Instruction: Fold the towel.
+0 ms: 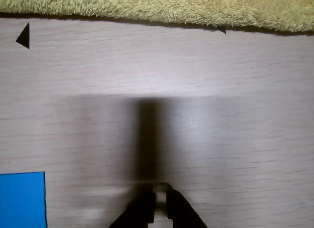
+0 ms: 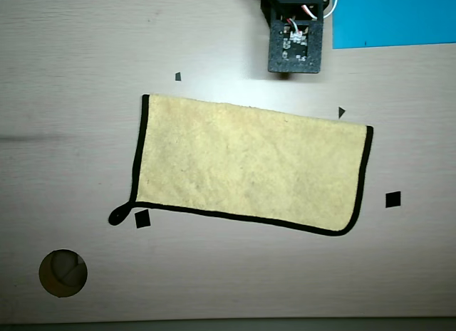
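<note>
The gripper (image 1: 161, 192) shows at the bottom of the wrist view as two dark fingers with a narrow gap between them, nearly together and holding nothing, above the bare pale wood-grain counter (image 1: 206, 139), where its shadow falls. A bright blue sheet (image 1: 22, 198) lies at the lower left corner of that view. Ahead of the jaws, along the top edge, runs the fuzzy border of the towel (image 1: 162, 6), well apart from the fingertips. In the overhead view the towel (image 2: 249, 164) appears as an elongated pale yellow shape with black trim and a small corner loop (image 2: 117, 216), between small black markers (image 2: 392, 199). It may already be folded once; at least one grasp and fold seems left.
</note>
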Robot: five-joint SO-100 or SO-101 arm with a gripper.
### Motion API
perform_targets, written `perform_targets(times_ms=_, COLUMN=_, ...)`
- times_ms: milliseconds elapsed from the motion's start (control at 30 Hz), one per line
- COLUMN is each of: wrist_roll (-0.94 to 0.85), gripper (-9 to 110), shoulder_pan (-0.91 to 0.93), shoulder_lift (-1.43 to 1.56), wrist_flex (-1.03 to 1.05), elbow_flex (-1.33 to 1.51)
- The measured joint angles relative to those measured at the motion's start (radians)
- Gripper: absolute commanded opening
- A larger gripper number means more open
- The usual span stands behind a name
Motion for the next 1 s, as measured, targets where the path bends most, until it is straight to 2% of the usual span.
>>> perform_targets(times_ms=1000, wrist_roll=0.037, gripper=0, shoulder_pan=0.000, shoulder_lift=0.000, wrist_flex=0.000, elbow_flex=0.000)
